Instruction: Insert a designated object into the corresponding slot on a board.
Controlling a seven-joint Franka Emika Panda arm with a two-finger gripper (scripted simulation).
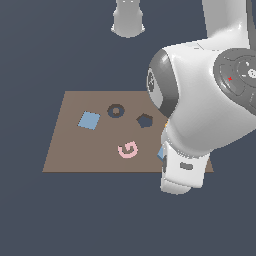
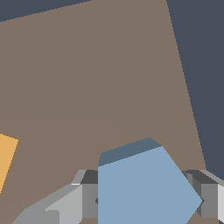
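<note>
The designated object, a light-blue pentagon block, sits between my gripper in the wrist view. Both grey fingers press against its opposite sides, so the gripper is shut on it just over the brown board. In the exterior view only a blue sliver of the pentagon shows at the board's right side. The arm's white wrist hides the gripper there. The slot, a dark navy pentagon recess, lies open on the board, toward the exterior view's left of the pentagon and farther back.
On the board are a light-blue square, a dark ring-shaped recess and a pink G-shaped piece. An orange square lies close to the gripper. The arm's base stands behind the board.
</note>
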